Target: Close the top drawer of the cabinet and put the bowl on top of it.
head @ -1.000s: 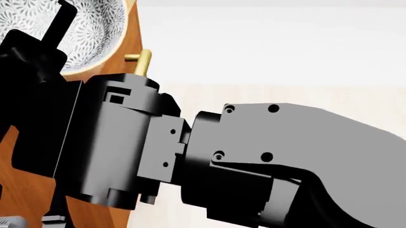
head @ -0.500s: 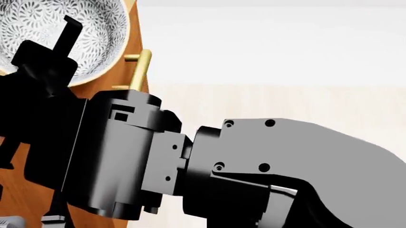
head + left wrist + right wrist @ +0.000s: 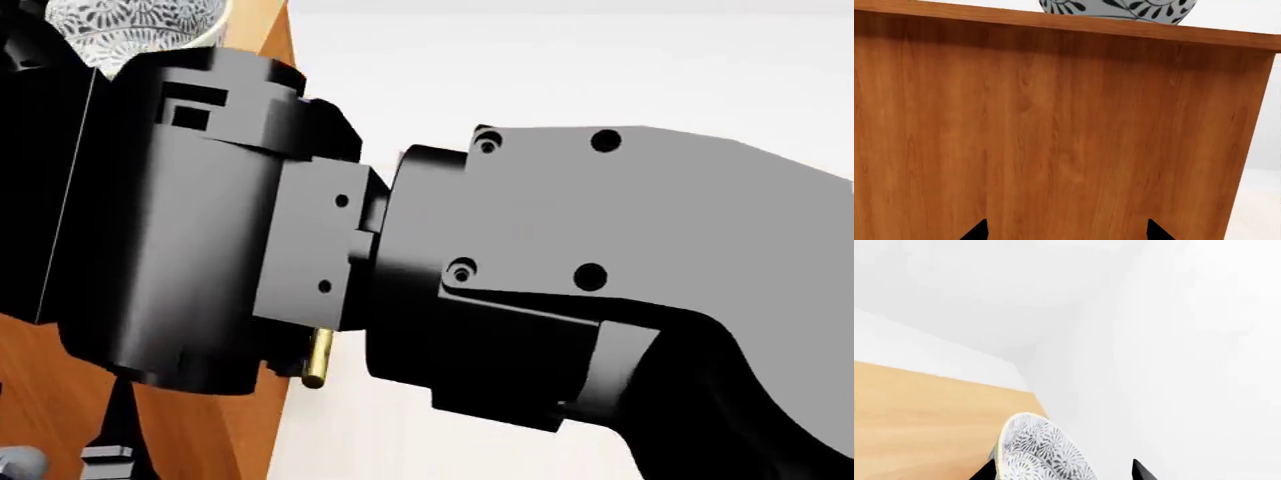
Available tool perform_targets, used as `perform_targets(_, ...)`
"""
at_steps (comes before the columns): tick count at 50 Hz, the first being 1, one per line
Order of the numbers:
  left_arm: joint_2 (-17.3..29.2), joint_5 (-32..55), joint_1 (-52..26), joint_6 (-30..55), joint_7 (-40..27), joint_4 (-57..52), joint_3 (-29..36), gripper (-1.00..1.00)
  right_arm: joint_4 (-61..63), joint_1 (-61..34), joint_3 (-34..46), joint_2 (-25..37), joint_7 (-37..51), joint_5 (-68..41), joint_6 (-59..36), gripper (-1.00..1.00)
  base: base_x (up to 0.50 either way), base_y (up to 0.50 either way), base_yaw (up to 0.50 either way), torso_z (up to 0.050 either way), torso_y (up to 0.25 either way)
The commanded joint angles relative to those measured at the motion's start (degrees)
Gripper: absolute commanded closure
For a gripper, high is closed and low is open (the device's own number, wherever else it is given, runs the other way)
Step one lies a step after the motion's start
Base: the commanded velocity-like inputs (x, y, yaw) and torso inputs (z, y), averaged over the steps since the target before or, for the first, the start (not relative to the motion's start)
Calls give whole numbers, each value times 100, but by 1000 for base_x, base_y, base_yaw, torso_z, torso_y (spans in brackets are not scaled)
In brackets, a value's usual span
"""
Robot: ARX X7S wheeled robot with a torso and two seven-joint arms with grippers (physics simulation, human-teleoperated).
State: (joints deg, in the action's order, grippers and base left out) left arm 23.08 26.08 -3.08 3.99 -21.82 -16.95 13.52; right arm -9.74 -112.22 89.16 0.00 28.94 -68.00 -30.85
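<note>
The white bowl [image 3: 1117,10] with its dark floral pattern stands on the flat top of the orange-brown cabinet [image 3: 1054,125]. In the right wrist view the bowl [image 3: 1044,452] lies between the spread fingertips of my right gripper [image 3: 1064,474], which is open; one tip is at the rim, the other well clear. My left gripper [image 3: 1066,232] is open, facing a plain wooden side of the cabinet with nothing between its tips. In the head view my right arm [image 3: 400,250] hides most of the bowl [image 3: 134,25] and the top drawer; only a brass handle end [image 3: 318,360] shows.
White walls [image 3: 1154,315] and a pale floor [image 3: 1261,210] lie beyond the cabinet's edge. The cabinet top [image 3: 921,415] reaches past the bowl. My right arm fills most of the head view.
In the head view my right arm now looms larger and higher, covering most of the bowl and the handle. The raised finger seen over the bowl earlier has gone out of sight.
</note>
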Motion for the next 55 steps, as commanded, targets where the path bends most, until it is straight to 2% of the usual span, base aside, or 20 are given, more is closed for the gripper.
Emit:
perform_targets(1,40,26,11,48,-23,-110,16,-100,-462,-1204,8,0,67,-425,120,-100,0,0,0,0,0)
perform_targets(16,84,54,40,45,-48,-207,6,-100,-2501,-1993,-15,2,-500,65,-68,-100,0,0,0,0,0)
perform_targets(20,107,63,38,67,-69,-283,0,-100,-2658,-2114,54,262,-526,213,-223,-100,0,0,0,0,0)
perform_targets(39,143,97,75,47,-74,-450,29,-100,-305,-1992,-267,2742,621,152,-1713,-100,0,0,0,0,0)
perform_targets(41,145,98,75,46,-75,-450,30,-100,-291,-1983,-290,2747,623,162,-1731,-100,0,0,0,0,0)
perform_targets(43,155,62,105,27,-89,-484,38,-100,193,-1854,-347,3278,888,-7,-1826,-100,0,0,0,0,0)
perform_targets(55,155,33,122,17,-115,-522,70,-100,1733,-1314,-418,4676,1630,-468,-1980,-100,0,0,0,0,0)
